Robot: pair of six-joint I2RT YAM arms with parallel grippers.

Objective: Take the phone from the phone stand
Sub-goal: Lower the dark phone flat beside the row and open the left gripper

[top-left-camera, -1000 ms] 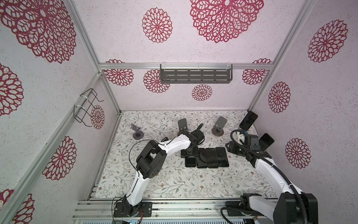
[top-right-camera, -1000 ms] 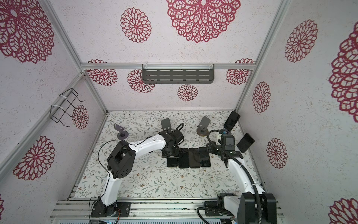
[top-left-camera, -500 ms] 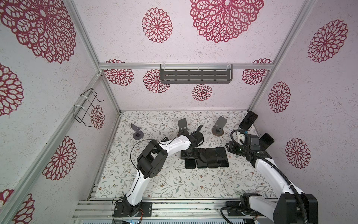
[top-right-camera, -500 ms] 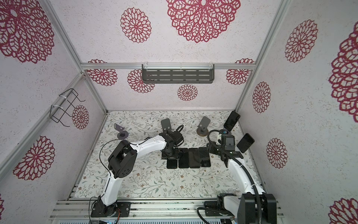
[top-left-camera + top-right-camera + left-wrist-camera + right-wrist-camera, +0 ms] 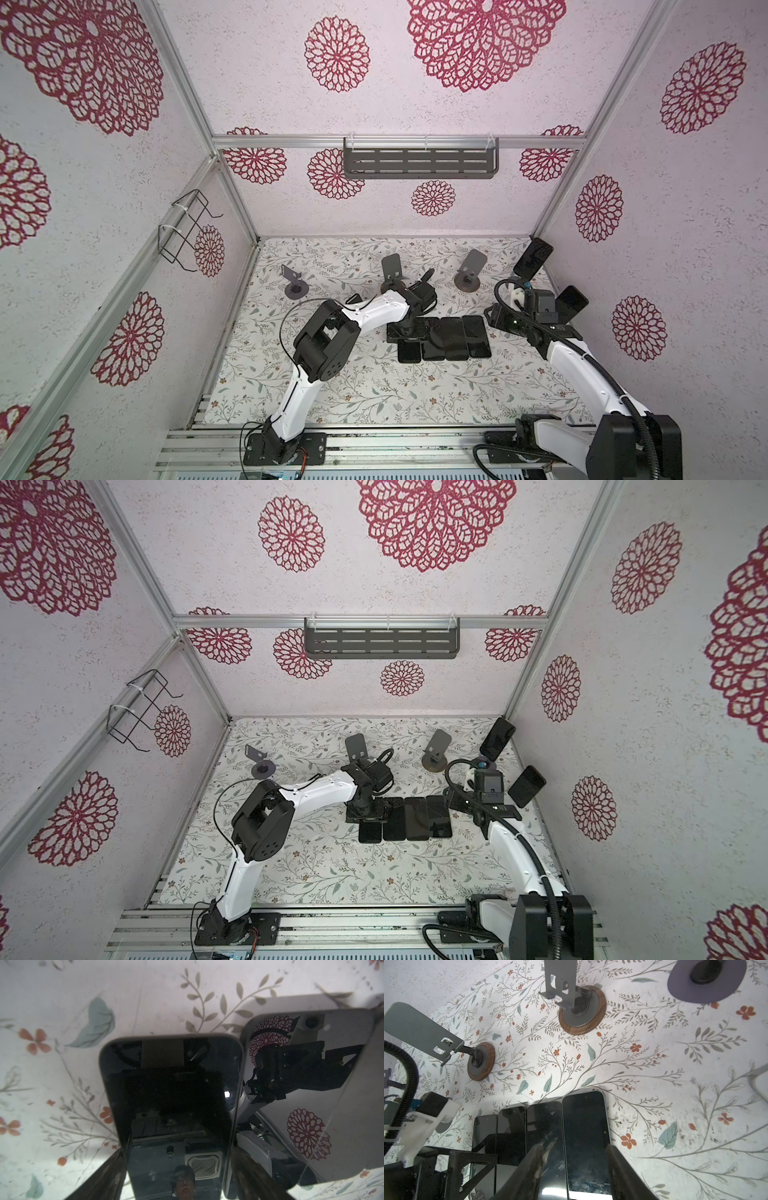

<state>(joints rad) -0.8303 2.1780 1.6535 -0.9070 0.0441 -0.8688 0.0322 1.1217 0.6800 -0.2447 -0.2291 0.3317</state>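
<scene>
Here the phone (image 5: 172, 1093), flat on the floral mat (image 5: 332, 395) at the row's (image 5: 453, 343) left end, is half hidden under the left gripper (image 5: 409, 332) from above. The wrist view cuts one end off, and whether the fingers (image 5: 108, 1172) flanking it press its sides is unclear. At the row's right end the right gripper (image 5: 576, 1147) hangs open-jawed and empty. Past that end two phones (image 5: 533, 257) lean on stands (image 5: 681, 987). Walls (image 5: 415, 83) bear red rosettes.
</scene>
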